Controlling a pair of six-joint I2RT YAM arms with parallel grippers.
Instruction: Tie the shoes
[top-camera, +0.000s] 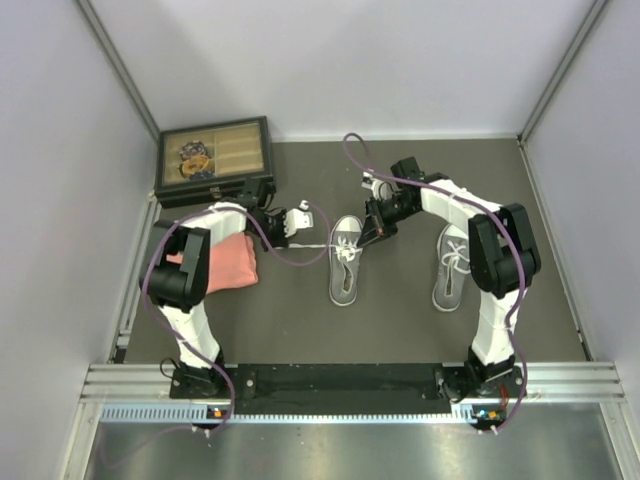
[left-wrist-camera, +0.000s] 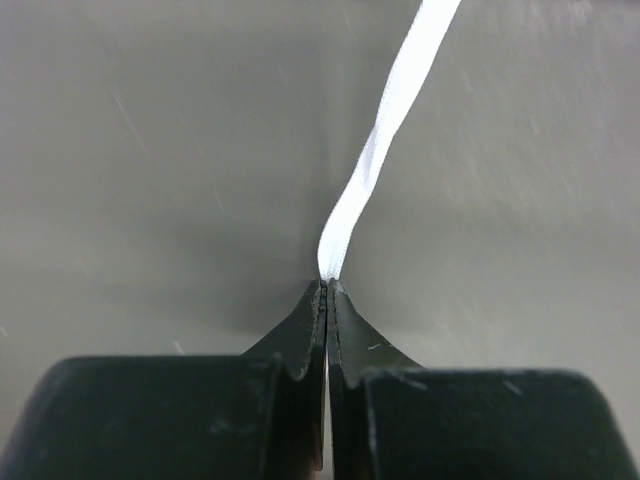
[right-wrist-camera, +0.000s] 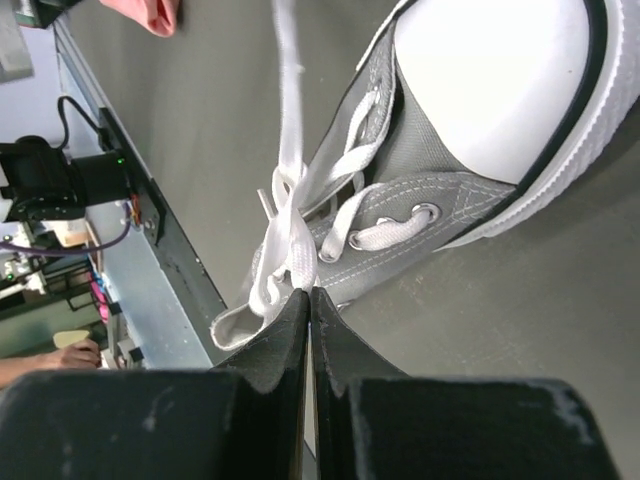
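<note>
The left end effector (left-wrist-camera: 327, 288) and right end effector (right-wrist-camera: 308, 295) each pinch a strand of white lace (left-wrist-camera: 385, 130) from the centre shoe (top-camera: 345, 262) on the tabletop (top-camera: 400, 330), so its knot seems barely begun, and the other shoe (top-camera: 452, 265) looks untied too.

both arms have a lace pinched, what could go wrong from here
The left tool pinches the lace only at its very tips, so it may slip out under tension. The right tool grips lace close to the shoe; nothing holds that shoe down, so pulling could drag or tip it.
</note>
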